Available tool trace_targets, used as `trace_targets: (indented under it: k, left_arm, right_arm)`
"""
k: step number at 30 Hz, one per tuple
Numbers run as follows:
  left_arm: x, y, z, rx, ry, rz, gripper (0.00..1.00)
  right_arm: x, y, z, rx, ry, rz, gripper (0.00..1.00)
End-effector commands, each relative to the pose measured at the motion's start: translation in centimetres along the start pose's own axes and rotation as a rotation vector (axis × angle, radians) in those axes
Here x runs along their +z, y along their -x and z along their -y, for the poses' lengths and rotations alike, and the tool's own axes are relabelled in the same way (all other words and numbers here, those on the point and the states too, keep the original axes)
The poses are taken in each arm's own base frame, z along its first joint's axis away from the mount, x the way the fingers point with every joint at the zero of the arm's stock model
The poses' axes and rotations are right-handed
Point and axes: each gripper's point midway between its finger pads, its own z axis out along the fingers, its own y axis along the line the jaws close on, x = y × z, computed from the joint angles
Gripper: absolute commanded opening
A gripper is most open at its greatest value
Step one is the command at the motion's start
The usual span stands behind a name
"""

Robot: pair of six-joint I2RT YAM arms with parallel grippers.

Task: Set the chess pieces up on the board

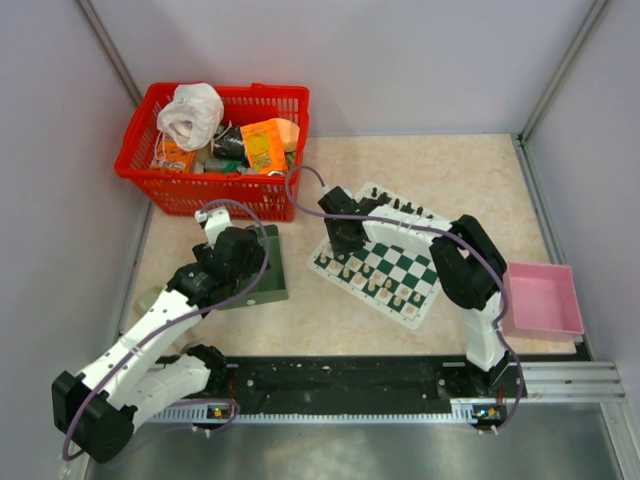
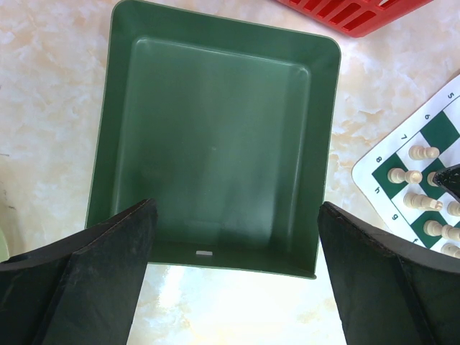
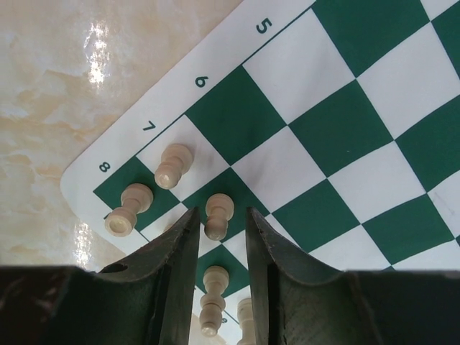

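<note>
Right tool [image 3: 221,210] stood low over the corner of the board [image 3: 338,129] by the printed 7 and 8. Its jaws were slightly parted on either side of one cream-white pawn [image 3: 218,215], with a thin gap on each side, so the pawn was released, not clamped. Four more cream-white pieces [image 3: 172,165] stood close by, two on the corner squares and two further back between the fingers [image 3: 180,251]. In the top view, cream-white pieces filled the near rows and black pieces [image 1: 400,208] lined the far edge. The board lay flat on the counter [image 1: 450,170], right of centre and turned at an angle.

Left tool [image 2: 237,203] hung with its jaws fully spread and gripping nothing above a dark green tray [image 2: 215,144], which sat just left of the board. A red basket [image 1: 200,190] of assorted items stood at the far left of the counter. A pink tray [image 1: 545,325] sat at the right edge.
</note>
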Motion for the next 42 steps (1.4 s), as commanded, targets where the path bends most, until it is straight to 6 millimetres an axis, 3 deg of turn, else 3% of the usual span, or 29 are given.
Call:
trace_targets:
  k: [1,9,15,19,23,25,27,32,35,42]
  left_arm:
    - [-0.4,1.1,0.3,-0.037,-0.017,0.039,0.98]
    - [-0.5,1.3,0.7,-0.05,-0.032,0.035,0.99]
    - [-0.7,1.4,0.8,-0.068,-0.036,0.035,0.99]
    - [-0.7,1.6,0.5,-0.074,-0.018,0.042,0.99]
    - [-0.7,2.3,0.4,-0.079,0.009,0.064,0.99]
    - [-0.6,2.8,0.4,-0.089,0.021,0.075,0.99]
    - [-0.6,3.0,0.7,-0.096,0.018,0.073,0.99]
    - [-0.3,2.6,2.2,-0.093,-0.043,0.041,0.99]
    - [0.1,2.3,2.6,-0.112,-0.05,0.034,0.99]
    - [0.3,3.3,4.6,-0.131,-0.118,0.048,0.99]
  right_arm:
    - [-4.5,4.3,-1.7,0.01,0.053,0.139,0.33]
    - [-7.9,5.5,-0.2,0.031,0.03,0.217,0.34]
    - [-10.6,5.6,3.4,0.08,-0.025,0.274,0.38]
    - [-12.0,5.1,8.5,0.156,-0.1,0.302,0.53]
    - [-14.1,4.3,14.7,0.256,-0.189,0.352,0.74]
    - [-15.5,3.6,17.7,0.315,-0.241,0.387,0.82]
    - [-16.6,2.0,21.1,0.381,-0.328,0.414,0.97]
    - [-19.5,-1.3,26.2,0.523,-0.471,0.539,0.99]
    - [-20.7,-1.8,26.7,0.555,-0.456,0.648,0.99]
    - [-22.2,-1.4,25.5,0.503,-0.331,0.887,0.99]
